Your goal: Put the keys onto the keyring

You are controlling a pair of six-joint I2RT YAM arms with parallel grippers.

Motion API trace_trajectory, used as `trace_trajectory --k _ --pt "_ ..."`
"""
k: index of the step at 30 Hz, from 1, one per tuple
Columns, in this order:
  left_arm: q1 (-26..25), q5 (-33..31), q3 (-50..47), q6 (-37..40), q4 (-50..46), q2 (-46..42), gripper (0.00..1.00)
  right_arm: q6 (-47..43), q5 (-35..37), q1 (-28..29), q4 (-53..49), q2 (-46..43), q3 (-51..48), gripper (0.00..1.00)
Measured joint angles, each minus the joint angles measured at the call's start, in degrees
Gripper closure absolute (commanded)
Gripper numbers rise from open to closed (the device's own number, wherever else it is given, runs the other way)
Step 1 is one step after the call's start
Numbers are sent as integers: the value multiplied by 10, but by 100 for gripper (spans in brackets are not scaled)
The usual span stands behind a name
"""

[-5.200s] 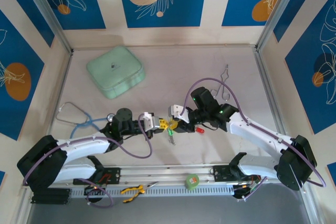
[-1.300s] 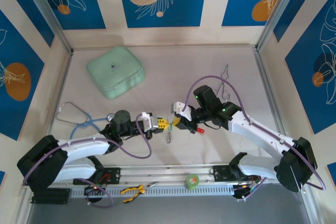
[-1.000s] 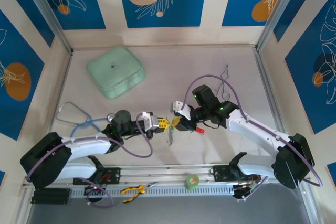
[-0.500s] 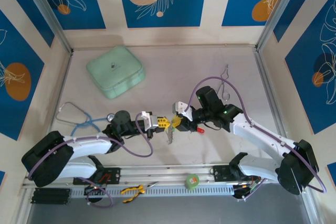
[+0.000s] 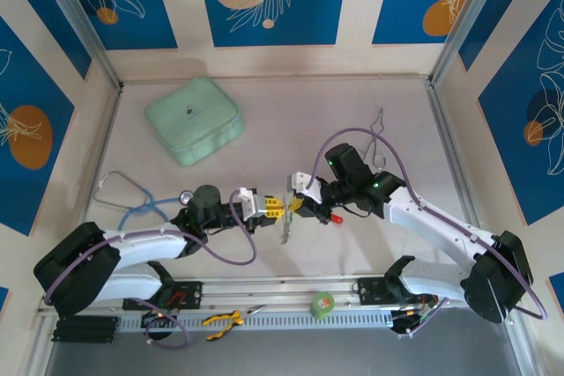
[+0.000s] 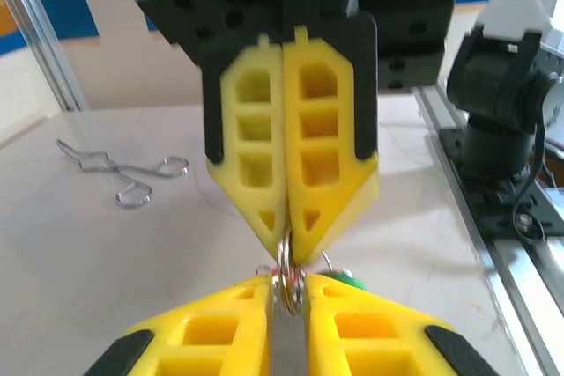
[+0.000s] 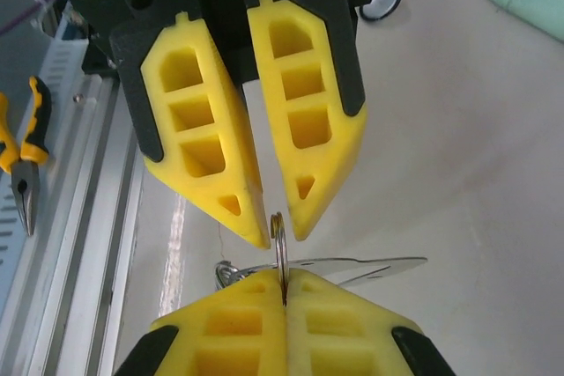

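Entry: we found the keyring (image 7: 279, 248) held off the desk (image 5: 370, 103), mid-workspace, between the two end effectors, which faced each other tip to tip. The right end effector (image 7: 284, 286) was pressed together on the ring's edge, clamping it upright. The left end effector (image 7: 278, 222) had its jaws a little apart, with the ring's far edge standing in the gap, and we saw no firm pinch from that side. From above, the keys (image 5: 285, 228) showed as a small silvery cluster hanging just below the meeting point. From the right wrist we saw one blade (image 7: 352, 266) lying crosswise just under the ring, and from the left wrist a green head (image 6: 348, 281) peeking from behind it, with a red fleck on the other side. We could not tell whether either key was threaded on the coil or merely hanging against it, since the fingers hid the join. Our judgement was that pick-up and alignment were done and the work was in the threading stage. What remained was to confirm both keys were seated fully on the ring and then set the assembly down. We also judged that, with only one clamp holding, the ring could twist if the left side pushed against it.
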Motion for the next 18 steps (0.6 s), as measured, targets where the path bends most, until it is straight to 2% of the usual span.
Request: trace_trajectory --k 5,12,16,18 --pt "0 0 31 49 -105 -20 85 -41 53 27 -71 29 57 100" --pt "0 1 43 70 -145 -30 85 -73 121 64 -133 72 113 100" --pt "0 2 43 68 -145 -29 98 -80 140 76 -144 80 123 100" --pt "0 3 43 67 -145 -29 100 -80 141 77 -145 80 123 98"
